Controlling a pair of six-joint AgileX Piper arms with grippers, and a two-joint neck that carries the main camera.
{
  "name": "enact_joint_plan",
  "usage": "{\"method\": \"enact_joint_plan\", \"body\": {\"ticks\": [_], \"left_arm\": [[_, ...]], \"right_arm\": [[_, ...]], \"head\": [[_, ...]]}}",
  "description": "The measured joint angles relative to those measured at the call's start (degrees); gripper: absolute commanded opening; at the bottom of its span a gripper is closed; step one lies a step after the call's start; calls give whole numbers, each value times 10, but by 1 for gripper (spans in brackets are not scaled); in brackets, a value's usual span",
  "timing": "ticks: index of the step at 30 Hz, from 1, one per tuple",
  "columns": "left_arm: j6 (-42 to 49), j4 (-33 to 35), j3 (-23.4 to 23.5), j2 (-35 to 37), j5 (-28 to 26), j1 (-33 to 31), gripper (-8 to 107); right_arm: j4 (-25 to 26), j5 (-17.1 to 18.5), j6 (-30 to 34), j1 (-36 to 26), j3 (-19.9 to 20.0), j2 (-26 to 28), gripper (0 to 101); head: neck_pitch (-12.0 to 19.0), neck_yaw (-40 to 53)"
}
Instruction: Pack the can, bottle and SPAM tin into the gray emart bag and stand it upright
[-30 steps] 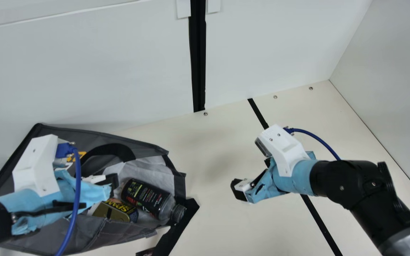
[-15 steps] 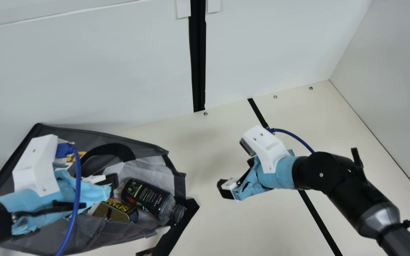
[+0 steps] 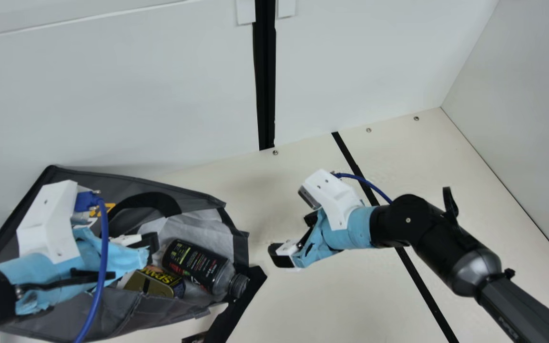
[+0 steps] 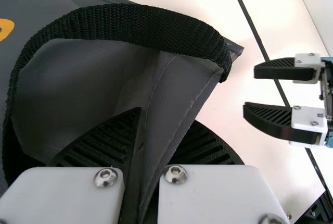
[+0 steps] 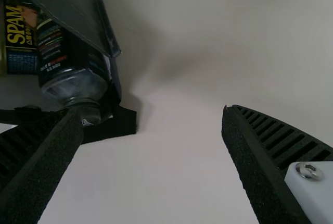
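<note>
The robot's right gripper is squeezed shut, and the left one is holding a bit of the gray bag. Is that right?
Not quite: the right gripper is open. The right wrist view shows its fingers wide apart. The left gripper does hold a bit of the gray bag.

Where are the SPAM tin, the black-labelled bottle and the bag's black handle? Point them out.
SPAM tin [image 5: 20, 32]: right wrist view, on its printed side.
Black-labelled bottle [image 3: 201, 267]: main view, on its label.
Bag's black handle [image 4: 135, 22]: left wrist view, on the arched webbing.
</note>
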State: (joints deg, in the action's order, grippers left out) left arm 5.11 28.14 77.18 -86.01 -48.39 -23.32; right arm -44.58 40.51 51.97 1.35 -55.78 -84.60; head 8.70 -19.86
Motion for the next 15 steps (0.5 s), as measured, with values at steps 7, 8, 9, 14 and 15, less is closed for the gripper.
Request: {"method": "enact_joint_plan", "body": {"ticks": [7,8,9,14,15], "left_arm": [[0,0,0,0,0,0,-8],[0,0,0,0,0,0,-8],[0,0,0,0,0,0,-8],[0,0,0,0,0,0,-8],[0,0,0,0,0,0,-8]], "right_arm": [[-53,7,55,18,-16,-36,95],[-58,8,61,21,-19,-42,95],[-63,9,67,24,-23,-48,95],[-87,10,88,40,-40,-79,95],[-89,10,91,43,-45,-86,95]], "head": [[0,0],[0,0],[0,-1],[0,-1],[0,0]]}}
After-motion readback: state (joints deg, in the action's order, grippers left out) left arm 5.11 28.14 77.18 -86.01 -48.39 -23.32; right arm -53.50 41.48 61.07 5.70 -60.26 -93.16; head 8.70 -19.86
